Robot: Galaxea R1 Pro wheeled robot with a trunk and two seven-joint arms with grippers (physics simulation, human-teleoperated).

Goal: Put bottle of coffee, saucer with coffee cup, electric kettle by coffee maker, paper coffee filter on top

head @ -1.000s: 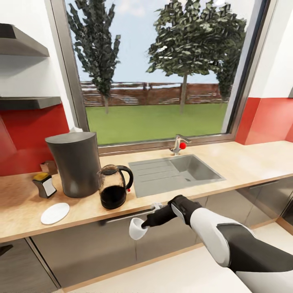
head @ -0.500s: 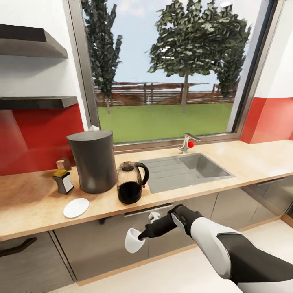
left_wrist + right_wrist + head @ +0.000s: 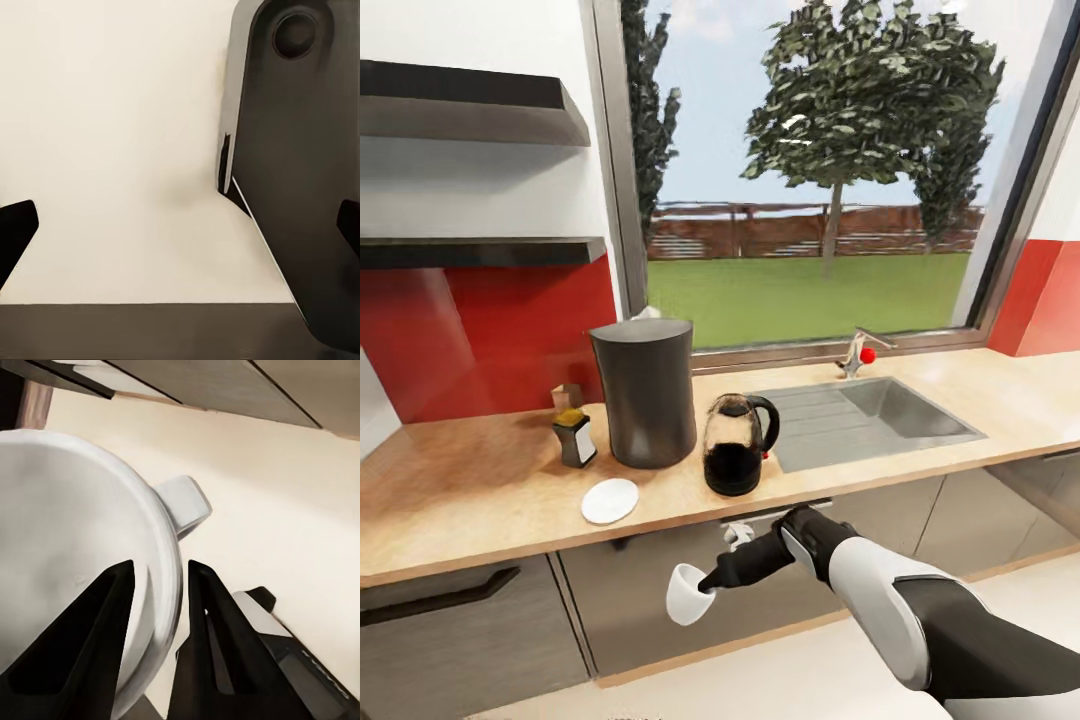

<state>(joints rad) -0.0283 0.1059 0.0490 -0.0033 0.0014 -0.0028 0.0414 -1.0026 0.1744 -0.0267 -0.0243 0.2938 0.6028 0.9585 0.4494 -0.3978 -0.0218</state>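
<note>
While my right claw [image 3: 712, 583] pinches the rim of the coffee cup [image 3: 683, 594] — one finger inside the bowl, one outside, as the wrist view shows [image 3: 154, 607] — the cup hangs tilted, below the edge of the countertop [image 3: 480, 500] and in front of the grey cabinet fronts [image 3: 640, 600]. A rim pinch like this is thin; I judge that any jolt could let the cup swing or slip free and drop to the floor beneath my claw.

Up and ahead of my claw, slightly to its left, the saucer [image 3: 610, 500] lies on the wood, just in front of the coffee maker [image 3: 645, 390]. The kettle [image 3: 737, 445] stands almost straight above my claw, near the counter's front edge, and the coffee bottle [image 3: 575, 437] sits further left, beside the coffee maker. Raising the cup from here could knock it against the counter's lip or the cabinet handle [image 3: 740, 528] just above my wrist — and swinging left too low could clip the kettle. The cup also has to come upright before it meets the saucer, or it may tip off.

My left claw's fingers [image 3: 15, 232] stand spread wide apart with nothing between them, over pale floor.
</note>
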